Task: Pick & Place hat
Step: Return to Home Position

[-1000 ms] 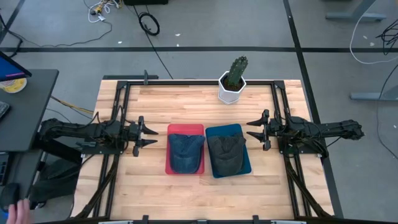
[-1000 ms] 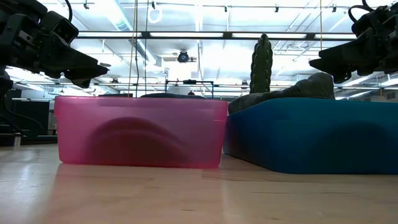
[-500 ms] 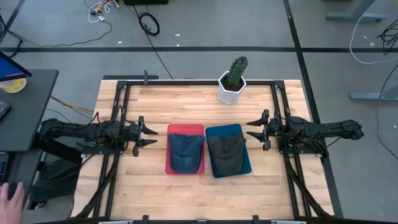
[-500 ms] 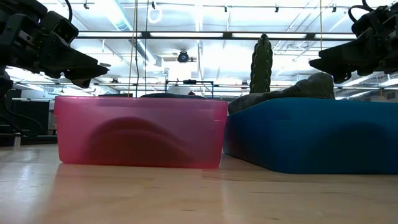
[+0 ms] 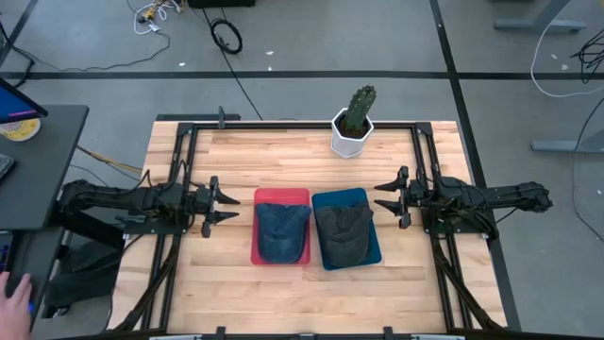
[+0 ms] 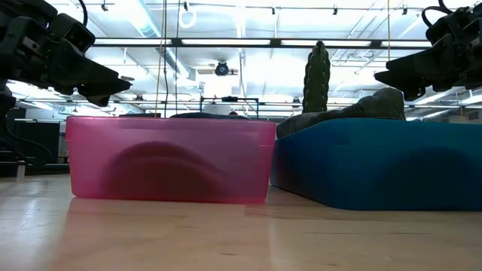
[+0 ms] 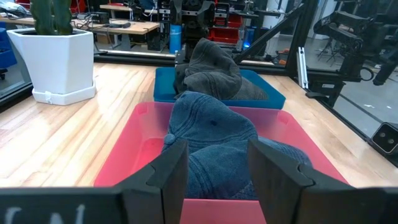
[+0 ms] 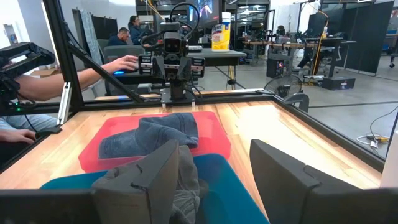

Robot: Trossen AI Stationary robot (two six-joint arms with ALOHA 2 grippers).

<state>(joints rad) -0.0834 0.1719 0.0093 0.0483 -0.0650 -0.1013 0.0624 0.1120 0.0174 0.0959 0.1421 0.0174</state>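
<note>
Both arms lie level over the left and right edges of the surface (image 5: 283,293). The left claw (image 5: 233,207) and right claw (image 5: 379,200) are spread and empty, each facing the bins at the middle. The blue cap (image 5: 282,231) sits in the pink bin (image 5: 255,227), just beside the blue bin (image 5: 376,227) that holds a grey cap (image 5: 343,233). Hazard: both caps are soft stitched cloth with domed crowns standing above the rims, so a low inward sweep of either claw would likely snag one or push the light plastic bins across the smooth planked wood. A person's hand (image 5: 13,295) rests off the left edge near the left arm's base; arm motion there risks contact. The pink bin is translucent, the blue one opaque, and both are rectangular with rounded corners.
</note>
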